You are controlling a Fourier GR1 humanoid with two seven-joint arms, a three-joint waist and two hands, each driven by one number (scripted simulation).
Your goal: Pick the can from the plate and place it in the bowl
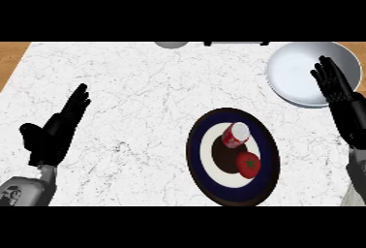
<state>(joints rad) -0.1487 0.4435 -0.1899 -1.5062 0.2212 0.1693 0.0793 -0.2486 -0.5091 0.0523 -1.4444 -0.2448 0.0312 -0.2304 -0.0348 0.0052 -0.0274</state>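
- Right hand (336,87): fingers straight and spread, holding nothing, hovering over the bowl (300,72) at the far right corner.
- Left hand (53,128): resting at the left, fingers straight and up, holding nothing.
- Can (236,135) stands, slightly tilted, on the plate (204,172), just beside a tomato (248,164); no step looks done, so the grasp, lift and placing are all left.
- Bare surface (136,111) lies between plate and bowl; the bowl sits near the surface's right edge.
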